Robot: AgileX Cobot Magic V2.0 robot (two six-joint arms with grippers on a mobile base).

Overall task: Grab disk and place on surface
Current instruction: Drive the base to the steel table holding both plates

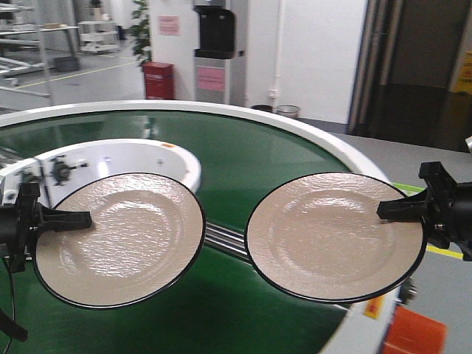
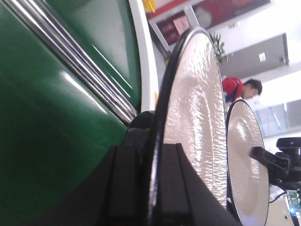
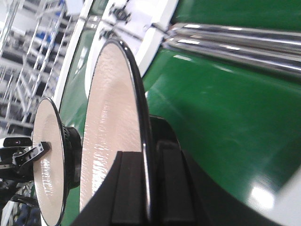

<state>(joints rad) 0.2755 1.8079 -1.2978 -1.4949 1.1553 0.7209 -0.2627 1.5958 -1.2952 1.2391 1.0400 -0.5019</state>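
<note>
Two beige disks with black rims hang level above the green belt. The left disk (image 1: 122,236) is clamped at its left edge by my left gripper (image 1: 81,219). The right disk (image 1: 332,236) is clamped at its right edge by my right gripper (image 1: 387,209). The left wrist view shows the left disk (image 2: 197,117) edge-on between the shut left gripper (image 2: 153,188), with the other disk (image 2: 244,160) beyond it. The right wrist view shows the right disk (image 3: 110,117) pinched in the right gripper (image 3: 146,188), the left disk (image 3: 47,160) farther off. The surface is in view.
The green round conveyor belt (image 1: 243,147) with a white outer rim (image 1: 324,133) lies under both disks. A white hub (image 1: 147,155) sits at its centre, and steel rails (image 1: 225,240) cross the belt between the disks. An orange object (image 1: 417,332) is at lower right.
</note>
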